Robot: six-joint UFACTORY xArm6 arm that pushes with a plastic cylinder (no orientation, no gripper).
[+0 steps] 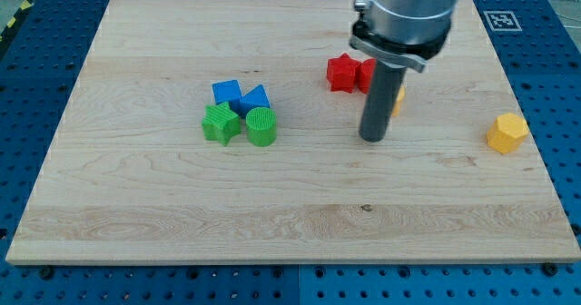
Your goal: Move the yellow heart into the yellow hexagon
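The yellow hexagon (pixel 507 132) lies near the board's right edge. The yellow heart (pixel 398 100) is mostly hidden behind my rod; only a sliver shows at the rod's right side. My tip (pixel 373 138) rests on the board just below and left of the heart, close to it; whether it touches I cannot tell. The hexagon is well to the right of the tip.
A red star (pixel 341 72) and a second red block (pixel 366 73) sit just above the tip. Two blue blocks (pixel 240 95), a green star (pixel 220 123) and a green cylinder (pixel 261 126) cluster at the view's left-centre. The wooden board (pixel 290 214) sits on a blue pegboard.
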